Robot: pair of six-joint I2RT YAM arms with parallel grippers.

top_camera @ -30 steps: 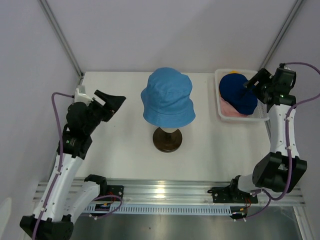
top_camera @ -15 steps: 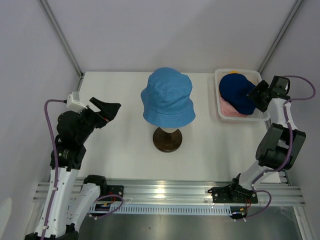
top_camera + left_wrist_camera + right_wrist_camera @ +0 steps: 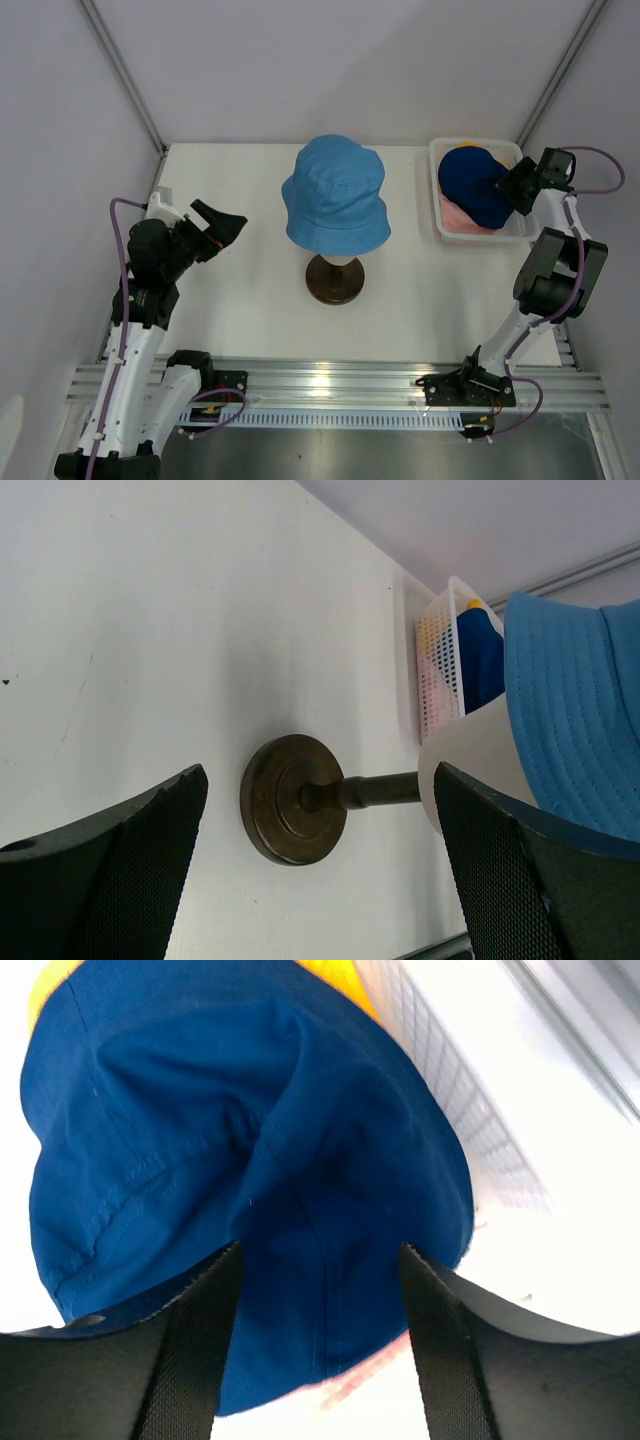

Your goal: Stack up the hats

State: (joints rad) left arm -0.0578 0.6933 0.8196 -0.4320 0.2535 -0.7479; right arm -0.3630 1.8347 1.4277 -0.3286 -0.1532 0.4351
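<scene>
Navy hat (image 3: 250,1160) sits right between the open jaws of the right end effector (image 3: 320,1250). I can't quite tell if they touch it yet. It lies in the white basket (image 3: 450,1100). The left end effector (image 3: 320,775) is wide open and empty, with the light blue hat (image 3: 570,710) ahead of it. This looks like the grabbing step. Next: squeeze.

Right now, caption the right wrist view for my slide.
Right gripper, jaws apart, poised over the navy hat atop the yellow hat in the white basket.
</scene>
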